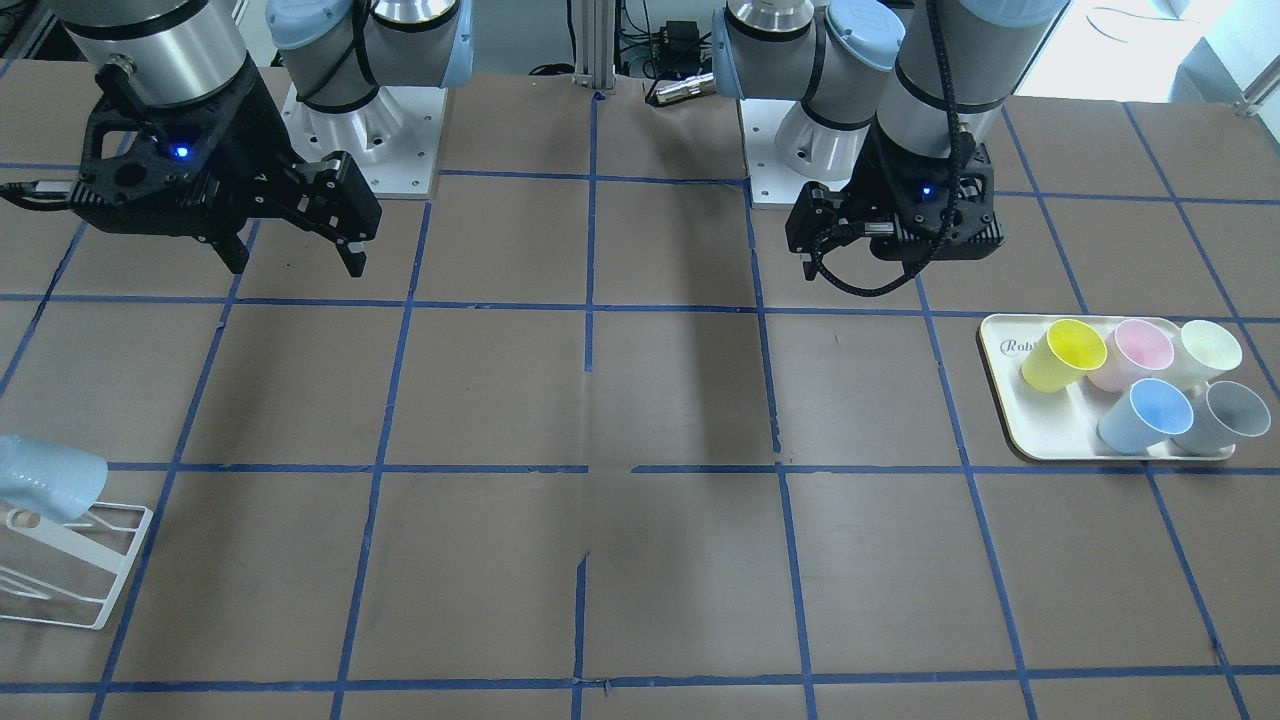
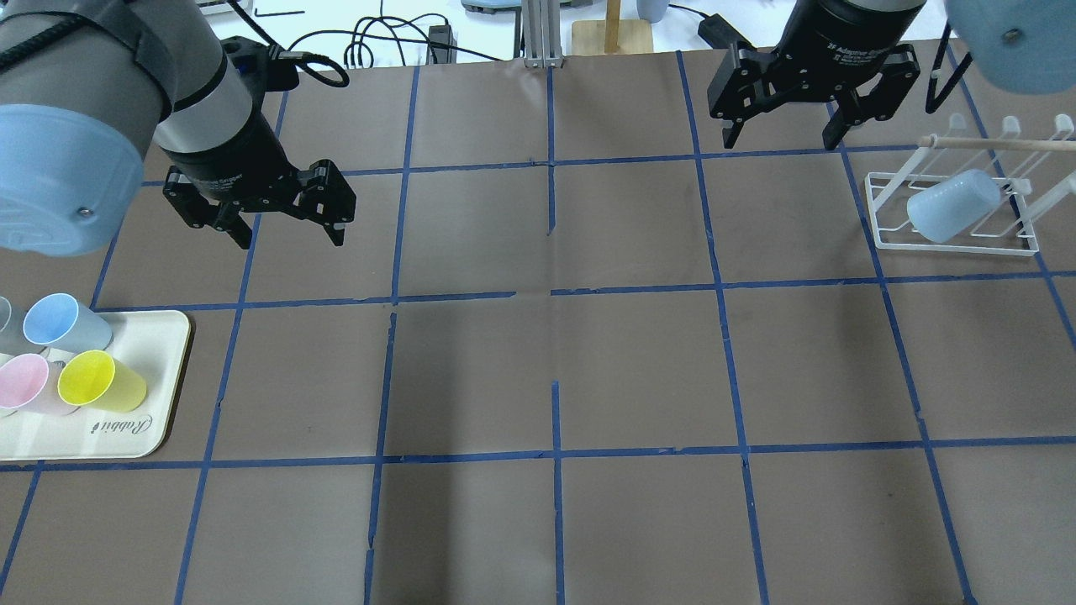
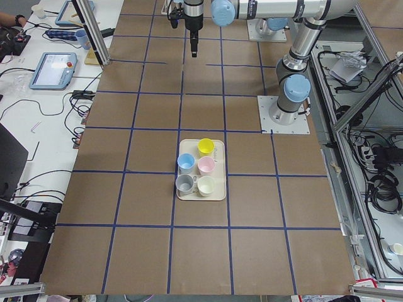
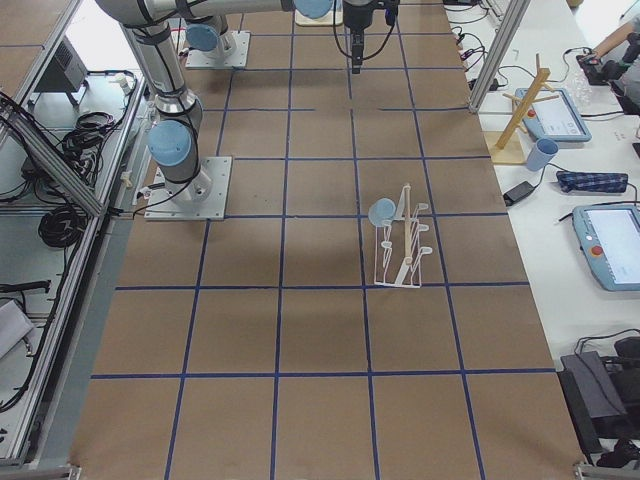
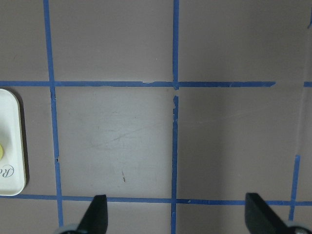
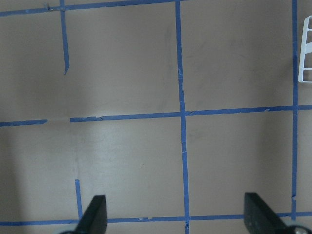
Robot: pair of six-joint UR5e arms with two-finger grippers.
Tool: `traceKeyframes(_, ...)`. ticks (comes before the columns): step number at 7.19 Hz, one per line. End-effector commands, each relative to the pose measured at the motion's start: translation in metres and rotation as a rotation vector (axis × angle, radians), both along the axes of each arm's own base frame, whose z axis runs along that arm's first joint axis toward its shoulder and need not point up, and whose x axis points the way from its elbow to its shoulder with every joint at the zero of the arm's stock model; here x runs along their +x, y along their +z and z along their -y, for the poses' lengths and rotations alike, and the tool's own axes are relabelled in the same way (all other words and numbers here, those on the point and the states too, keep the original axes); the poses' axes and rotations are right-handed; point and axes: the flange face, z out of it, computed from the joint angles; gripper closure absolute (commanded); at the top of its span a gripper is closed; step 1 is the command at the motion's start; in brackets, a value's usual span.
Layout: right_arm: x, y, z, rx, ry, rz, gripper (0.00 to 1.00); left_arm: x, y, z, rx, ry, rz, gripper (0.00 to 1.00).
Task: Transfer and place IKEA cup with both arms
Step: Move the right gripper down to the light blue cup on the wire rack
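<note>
A pale blue IKEA cup (image 2: pixel 954 206) lies tilted, mouth down, on a white wire rack (image 2: pixel 950 248) at the table's right end; it also shows in the front view (image 1: pixel 45 478). A near-identical light blue cup (image 2: pixel 63 323) stands on a cream tray (image 2: pixel 160 395) at the left end. My left gripper (image 2: pixel 291 241) is open and empty, held above the table beyond the tray. My right gripper (image 2: pixel 780 141) is open and empty, left of the rack. Both wrist views show open fingertips (image 5: pixel 97 217) (image 6: pixel 97 217) over the table, with part of the tray at the edge of the left one and part of the rack at the edge of the right one.
The tray (image 1: pixel 1000 390) also holds a yellow cup (image 1: pixel 1065 355), a pink cup (image 1: pixel 1138 350), a cream cup (image 1: pixel 1208 350) and a grey cup (image 1: pixel 1225 415). The brown table carries a blue tape grid. The arm bases stand at the robot's edge.
</note>
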Motion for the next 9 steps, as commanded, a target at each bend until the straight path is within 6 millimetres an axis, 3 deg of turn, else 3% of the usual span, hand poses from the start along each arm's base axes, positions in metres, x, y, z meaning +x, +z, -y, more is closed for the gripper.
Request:
traceKeyframes(1,0.000,0.000,0.000,0.000,0.000,0.000,0.00,0.000,0.000,0.000,0.000,0.000,0.000,0.00)
traceKeyframes(5,-0.002,0.000,0.002,-0.005,0.004,0.000,0.00,0.000,0.001,0.000,-0.002,0.002,0.000,0.00)
traceKeyframes(6,-0.019,0.000,0.011,-0.006,-0.015,-0.003,0.00,0.000,0.002,0.001,-0.005,0.002,-0.002,0.00)
traceKeyframes(8,-0.129,-0.003,0.035,0.000,-0.117,0.010,0.00,-0.001,0.003,0.004,-0.027,0.003,-0.017,0.00)
traceKeyframes(9,-0.172,-0.014,0.039,0.006,-0.027,0.007,0.00,-0.003,0.003,0.002,-0.026,-0.002,-0.019,0.00)
